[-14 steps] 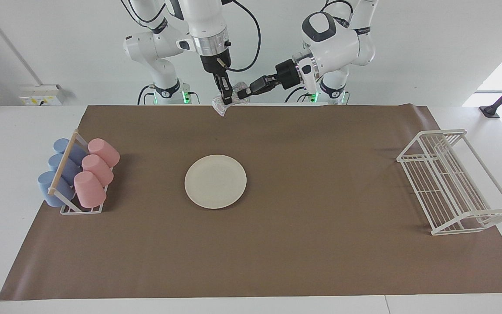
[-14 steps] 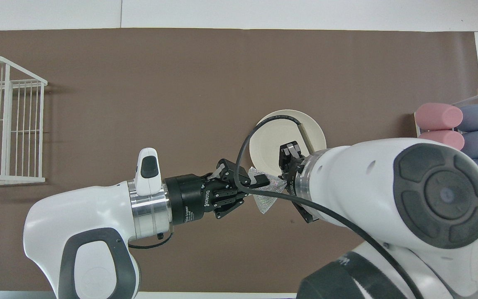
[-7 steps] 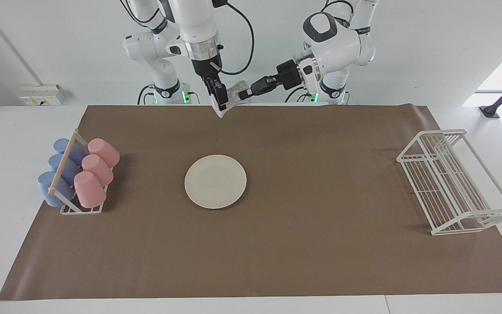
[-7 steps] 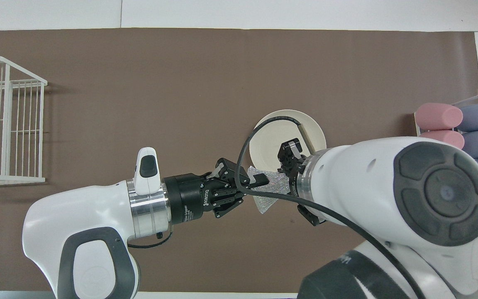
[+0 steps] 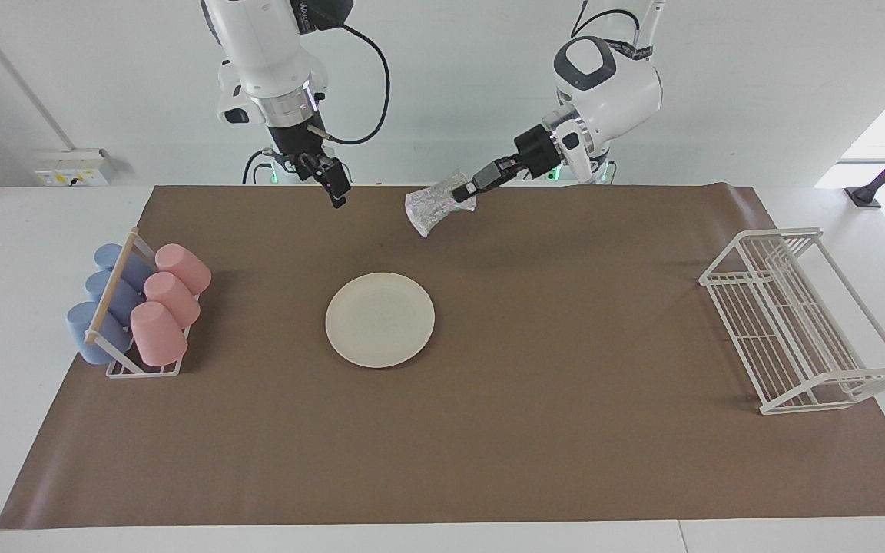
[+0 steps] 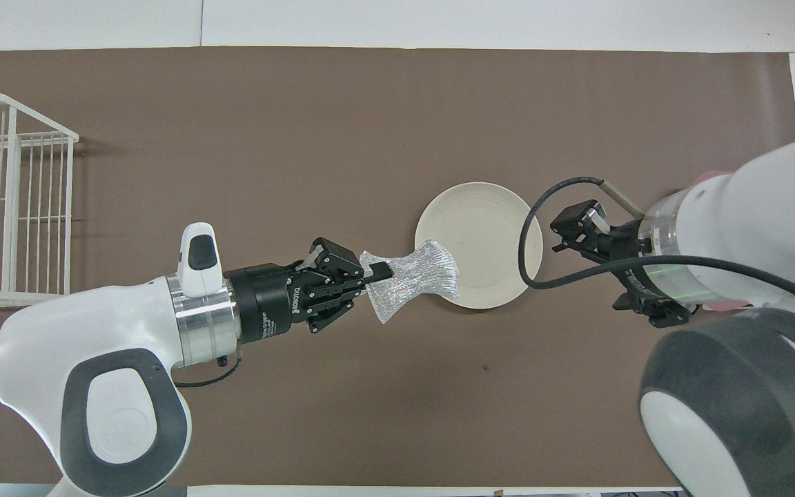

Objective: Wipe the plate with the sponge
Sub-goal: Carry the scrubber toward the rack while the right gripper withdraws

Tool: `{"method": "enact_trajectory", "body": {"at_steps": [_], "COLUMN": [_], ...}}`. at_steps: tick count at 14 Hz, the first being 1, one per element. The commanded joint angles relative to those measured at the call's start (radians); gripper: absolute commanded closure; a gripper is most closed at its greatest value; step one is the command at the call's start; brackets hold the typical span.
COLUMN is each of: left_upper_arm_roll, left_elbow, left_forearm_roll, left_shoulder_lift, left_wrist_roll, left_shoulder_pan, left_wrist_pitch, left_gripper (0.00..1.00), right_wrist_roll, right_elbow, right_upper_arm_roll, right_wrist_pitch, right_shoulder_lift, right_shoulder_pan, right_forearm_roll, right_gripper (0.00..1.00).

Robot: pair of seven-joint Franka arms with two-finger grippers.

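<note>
Step in hand: carrying to the plate. My left gripper [image 5: 464,190] was clamped on the sponge [image 5: 431,209], held in the air over the brown mat [image 5: 565,461], on the wire rack's side of the plate [image 5: 379,319]. My right gripper [image 5: 336,188] hung with fingers apart, holding nothing, moving away. Plate lay flat mid-mat, untouched. Next, I judged: lower the sponge onto the plate and rub.

I count one round cream-white plate [image 5: 379,319], one crinkly silvery sponge [image 5: 429,209], one white wire rack [image 5: 802,319], and one small white cup rack with a wooden rod [image 5: 118,301]. In it lie three pink plastic cups [image 5: 169,302] and three blue plastic cups [image 5: 101,302]. One brown paper mat [image 5: 565,430] covers the table.
</note>
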State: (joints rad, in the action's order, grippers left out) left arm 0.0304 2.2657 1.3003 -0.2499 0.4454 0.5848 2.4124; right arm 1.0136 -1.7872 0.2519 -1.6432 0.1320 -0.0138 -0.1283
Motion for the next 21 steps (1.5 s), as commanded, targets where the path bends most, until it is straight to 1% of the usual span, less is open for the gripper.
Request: {"method": "enact_trajectory", "body": {"at_steps": [1,3,5,7,9,10,11,12,13,15,17,18,20,21], "left_upper_arm_roll": [-0.003,-0.003,-0.003,-0.003,-0.001,-0.001,-0.001,-0.001,-0.003,-0.001,0.003,0.003,0.003,0.000], "left_elbow": [0.011,0.005,-0.027,-0.081,-0.153,-0.187,-0.219,-0.247,-0.268,-0.311,-0.315,-0.318,-0.350,-0.371], "left_forearm_roll": [-0.126,-0.218,-0.275,-0.372,-0.464,-0.517,-0.567,-0.625,-0.688,-0.778,-0.857,-0.886,-0.970,-1.042], "left_shoulder_lift": [-0.006,-0.005,0.007,0.026,0.058,0.073,0.089,0.104,0.113,0.133,0.133,0.133,0.141,0.155], "left_wrist_roll": [-0.002,0.003,-0.002,-0.010,-0.011,-0.011,-0.011,-0.014,-0.016,-0.026,-0.077,-0.112,-0.160,-0.171], "left_shoulder_pan": [-0.124,-0.202,-0.264,-0.344,-0.362,-0.375,-0.382,-0.382,-0.382,-0.382,-0.387,-0.408,-0.422,-0.413], "left_wrist_pitch": [-0.122,-0.240,-0.355,-0.514,-0.626,-0.663,-0.694,-0.716,-0.733,-0.771,-0.795,-0.821,-0.858,-0.866], "left_gripper": [1.00,1.00,1.00,1.00,1.00,1.00,1.00,1.00,1.00,1.00,1.00,1.00,1.00,1.00], "right_wrist_roll": [-0.180,-0.327,-0.503,-0.645,-0.795,-0.844,-0.865,-0.875,-0.915,-1.047,-1.069,-1.073,-1.072,-1.067], "right_elbow": [0.000,0.000,0.002,0.002,0.055,0.084,0.109,0.121,0.129,0.137,0.135,0.137,0.135,0.134], "right_upper_arm_roll": [0.009,0.009,0.007,-0.003,-0.023,-0.052,-0.122,-0.252,-0.322,-0.330,-0.347,-0.347,-0.349,-0.349], "right_wrist_pitch": [0.013,0.008,0.000,-0.048,-0.090,-0.089,-0.083,-0.066,-0.055,-0.055,-0.038,-0.011,0.011,0.011], "right_shoulder_lift": [0.009,0.008,0.003,-0.011,-0.070,-0.096,-0.106,-0.107,-0.110,-0.111,-0.111,-0.107,-0.104,-0.104], "right_shoulder_pan": [0.057,0.107,0.161,0.163,0.152,0.129,0.050,-0.062,-0.107,-0.101,-0.101,-0.101,-0.101,-0.103], "right_forearm_roll": [0.019,0.021,0.032,0.076,0.124,0.125,0.131,0.134,0.133,0.137,0.136,0.137,0.136,0.136], "right_gripper": [0.00,0.00,0.00,0.00,0.00,0.00,0.00,0.00,0.00,0.00,0.00,0.00,0.00,0.00]}}
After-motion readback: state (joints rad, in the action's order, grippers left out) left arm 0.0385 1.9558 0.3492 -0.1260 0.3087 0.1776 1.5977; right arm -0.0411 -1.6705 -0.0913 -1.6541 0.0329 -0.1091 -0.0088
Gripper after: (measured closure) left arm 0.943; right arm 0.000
